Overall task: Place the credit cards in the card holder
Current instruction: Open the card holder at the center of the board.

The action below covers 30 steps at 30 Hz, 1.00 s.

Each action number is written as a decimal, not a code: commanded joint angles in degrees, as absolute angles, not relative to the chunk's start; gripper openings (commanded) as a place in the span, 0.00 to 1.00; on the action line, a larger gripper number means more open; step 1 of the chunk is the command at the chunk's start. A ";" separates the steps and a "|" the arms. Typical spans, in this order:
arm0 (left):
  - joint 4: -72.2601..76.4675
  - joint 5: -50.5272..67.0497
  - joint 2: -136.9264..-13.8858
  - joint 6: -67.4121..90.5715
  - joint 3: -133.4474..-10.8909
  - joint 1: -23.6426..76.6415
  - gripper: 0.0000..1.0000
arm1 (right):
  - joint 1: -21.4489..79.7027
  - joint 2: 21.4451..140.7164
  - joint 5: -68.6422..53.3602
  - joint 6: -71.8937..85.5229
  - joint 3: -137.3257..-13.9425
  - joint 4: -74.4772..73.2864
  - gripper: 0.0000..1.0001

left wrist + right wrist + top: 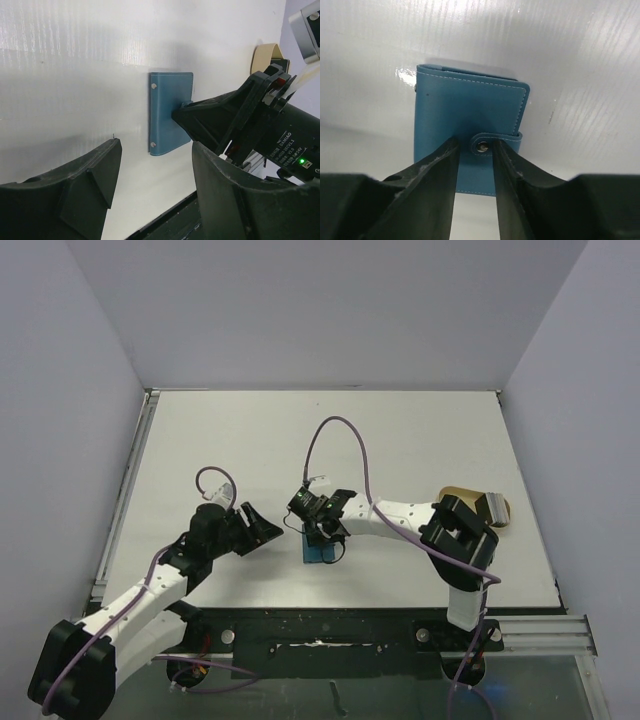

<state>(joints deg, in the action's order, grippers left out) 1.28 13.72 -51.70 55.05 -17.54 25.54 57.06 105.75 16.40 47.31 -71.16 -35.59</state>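
Card holder on white table

left end effector, right end effector, parted

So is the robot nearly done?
Hard to say. The card holder lies shut on the table, snap tab fastened, no cards in view. The right claw straddles that tab, holding nothing; the left claw hangs open nearby. If cards remain, they're out of sight.

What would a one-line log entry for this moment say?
card holder: closed, flat on table | right gripper: open, straddling snap tab | left gripper: open, empty
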 commanded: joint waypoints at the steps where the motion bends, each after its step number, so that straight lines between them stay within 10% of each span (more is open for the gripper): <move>1: 2.81 13.54 -50.55 54.33 -19.00 25.67 0.57 | 57.89 106.62 19.41 48.07 -73.73 -38.94 0.30; 10: 3.69 13.64 -51.61 54.48 -19.08 25.73 0.56 | 57.90 107.44 20.48 46.77 -72.99 -38.32 0.00; 30: 13.33 18.80 -57.44 59.15 -14.93 25.93 0.56 | 52.61 91.39 2.71 45.10 -50.29 -2.51 0.00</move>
<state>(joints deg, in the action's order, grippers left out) 6.39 16.36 -56.53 57.84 -15.31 25.56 54.26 95.26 9.04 43.48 -54.17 -14.13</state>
